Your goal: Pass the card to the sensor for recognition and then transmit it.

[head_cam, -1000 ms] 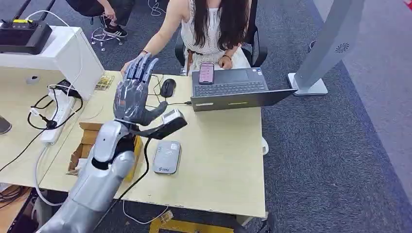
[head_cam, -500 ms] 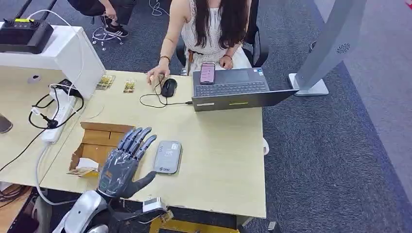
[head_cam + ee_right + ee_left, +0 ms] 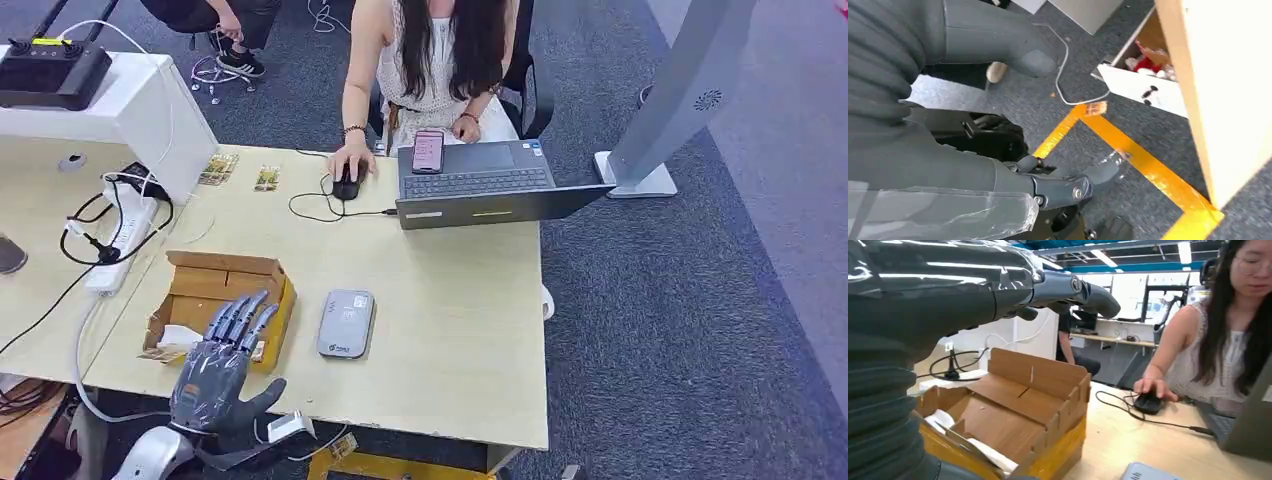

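Starting low: catching the right hand (image 3: 938,160) hanging over floor, fingers loosely apart, gripping nothing. Moving up to the near table (image 3: 450,340) edge: watching the left hand (image 3: 222,365) hovering, fingers spreading wide, carrying nothing. Just beyond, noting one open cardboard box (image 3: 222,290) holding white paper scraps (image 3: 180,338). Beside it, spotting one grey sensor (image 3: 346,323) lying flat. Reaching the far side: counting two cards (image 3: 266,178) lying apart, and a person's hand (image 3: 350,160) resting on one mouse (image 3: 345,185).
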Controlling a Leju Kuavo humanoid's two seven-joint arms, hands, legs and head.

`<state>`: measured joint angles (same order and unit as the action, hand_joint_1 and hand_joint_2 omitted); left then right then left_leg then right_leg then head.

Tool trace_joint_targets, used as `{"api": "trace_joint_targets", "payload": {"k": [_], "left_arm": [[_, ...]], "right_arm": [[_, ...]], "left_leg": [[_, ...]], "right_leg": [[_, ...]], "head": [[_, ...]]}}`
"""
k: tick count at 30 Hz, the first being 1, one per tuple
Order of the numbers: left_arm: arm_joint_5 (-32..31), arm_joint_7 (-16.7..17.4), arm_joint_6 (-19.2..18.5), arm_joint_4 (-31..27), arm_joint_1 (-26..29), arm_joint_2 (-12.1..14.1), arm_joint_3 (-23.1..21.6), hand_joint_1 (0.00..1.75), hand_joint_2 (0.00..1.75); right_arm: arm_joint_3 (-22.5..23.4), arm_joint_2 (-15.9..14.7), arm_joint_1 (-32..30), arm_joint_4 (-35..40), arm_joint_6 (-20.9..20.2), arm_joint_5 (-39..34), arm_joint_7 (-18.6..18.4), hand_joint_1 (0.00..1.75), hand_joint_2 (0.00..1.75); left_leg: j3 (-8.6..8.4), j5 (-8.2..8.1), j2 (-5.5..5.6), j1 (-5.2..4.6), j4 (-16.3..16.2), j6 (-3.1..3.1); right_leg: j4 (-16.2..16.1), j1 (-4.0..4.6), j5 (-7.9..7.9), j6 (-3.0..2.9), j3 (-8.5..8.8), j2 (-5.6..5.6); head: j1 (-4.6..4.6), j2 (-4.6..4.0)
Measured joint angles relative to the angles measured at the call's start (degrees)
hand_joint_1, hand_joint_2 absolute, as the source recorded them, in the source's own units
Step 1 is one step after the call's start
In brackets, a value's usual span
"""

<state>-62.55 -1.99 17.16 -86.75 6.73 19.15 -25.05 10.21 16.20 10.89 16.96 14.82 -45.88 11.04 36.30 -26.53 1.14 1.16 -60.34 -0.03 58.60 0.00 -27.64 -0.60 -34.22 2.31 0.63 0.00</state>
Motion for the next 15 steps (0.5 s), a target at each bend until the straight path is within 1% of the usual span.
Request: {"api": "trace_joint_targets", "payload": {"k": [9,15], "left_arm": [[-0.37,0.22,0.0,0.74,0.69,-0.61,2.03,0.0,1.75],[-0.63,1.36,-0.33,0.87,1.08,-1.07,2.42,0.0,1.75]], "right_arm": [[0.22,0.04,-0.04,0.28,0.02,0.46,0.44,0.0,1.75],[0.42,0.04,-0.09,0.42,0.02,0.81,0.15,0.0,1.75]], "left_leg": [[0.01,0.0,0.08,0.0,0.0,0.0],[0.01,0.0,0.09,0.0,0.0,0.0]], "right_leg": [[-0.01,0.0,-0.01,0.0,0.01,-0.07],[0.0,0.0,0.0,0.0,0.01,-0.08]], "head": [[0.0,0.0],[0.0,0.0]]}}
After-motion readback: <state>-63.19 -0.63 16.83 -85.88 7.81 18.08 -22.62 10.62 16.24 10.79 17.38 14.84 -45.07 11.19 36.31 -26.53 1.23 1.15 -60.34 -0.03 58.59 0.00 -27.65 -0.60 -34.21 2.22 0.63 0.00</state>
